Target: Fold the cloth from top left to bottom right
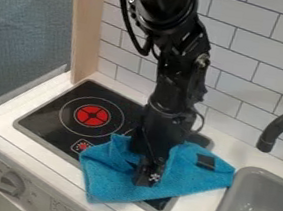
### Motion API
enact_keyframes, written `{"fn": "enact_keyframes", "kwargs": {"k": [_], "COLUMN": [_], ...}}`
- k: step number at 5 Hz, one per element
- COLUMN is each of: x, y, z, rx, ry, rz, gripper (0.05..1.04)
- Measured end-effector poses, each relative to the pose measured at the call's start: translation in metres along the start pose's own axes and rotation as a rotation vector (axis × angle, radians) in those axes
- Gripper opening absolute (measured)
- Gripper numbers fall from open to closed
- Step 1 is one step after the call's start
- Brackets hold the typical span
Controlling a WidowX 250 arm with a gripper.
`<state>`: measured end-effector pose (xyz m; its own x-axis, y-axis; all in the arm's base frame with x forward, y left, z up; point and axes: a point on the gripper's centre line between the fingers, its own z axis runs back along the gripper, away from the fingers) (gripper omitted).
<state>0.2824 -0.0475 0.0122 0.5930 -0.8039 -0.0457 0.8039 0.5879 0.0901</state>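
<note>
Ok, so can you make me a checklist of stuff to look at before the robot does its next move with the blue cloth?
1. Robot's gripper is down at the cloth: ok.
2. Gripper has a good hold on the cloth: cannot tell.
3. Cloth lies smooth and flat: not ok, it is bunched up around the gripper.
4. Cloth is all on the stove: not ok, parts of it lie over the white counter.
5. Cloth's corner is not touching the sink: cannot tell, it comes right up near the rim.
6. Tap is off to the side of the arm: ok.
</note>
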Motion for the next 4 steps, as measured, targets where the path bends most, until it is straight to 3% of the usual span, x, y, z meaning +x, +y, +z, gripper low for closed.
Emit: {"fn": "enact_keyframes", "kwargs": {"k": [2,3,4], "x": [0.012,0.009,0.015], "y": [0.018,0.022,0.025], "z": [0.055,0.072,0.08], "rx": [0.102,0.126,0.136], "ry": [-0.108,-0.105,-0.06], "rz": [-0.025,-0.031,-0.072], "gripper": [1.0,1.0,1.0]}}
